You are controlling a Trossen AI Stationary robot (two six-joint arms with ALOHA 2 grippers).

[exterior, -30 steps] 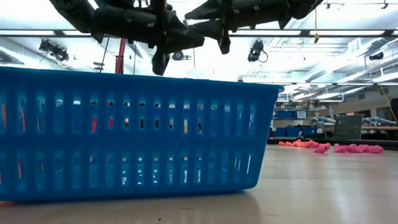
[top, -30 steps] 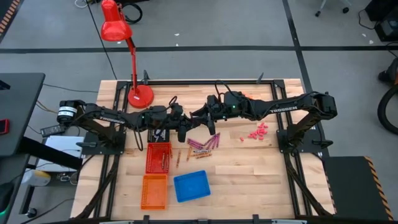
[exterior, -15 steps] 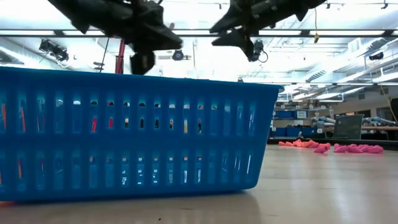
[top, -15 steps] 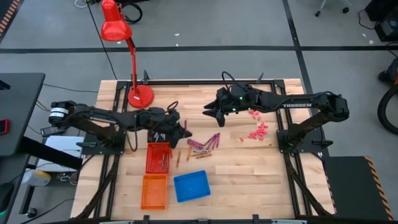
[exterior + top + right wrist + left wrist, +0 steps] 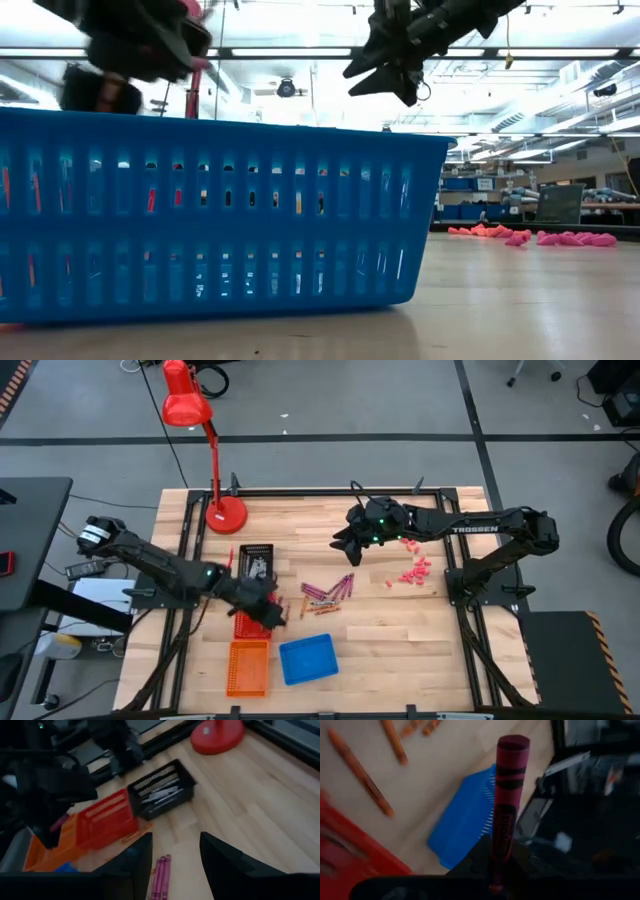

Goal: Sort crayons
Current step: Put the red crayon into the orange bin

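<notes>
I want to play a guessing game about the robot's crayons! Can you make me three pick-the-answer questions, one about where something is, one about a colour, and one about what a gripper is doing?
1. Where is the black basket?
A. beside the lamp base
B. next to the red basket
C. under the blue basket

2. What colour is the crayon in the left gripper?
A. dark red
B. green
C. yellow

3. The right gripper is:
A. holding a crayon
B. open and empty
C. inside a basket

Answers: B, the two baskets sit end to end; A, the left wrist view shows it; B, its fingers stand apart with nothing between.
</notes>
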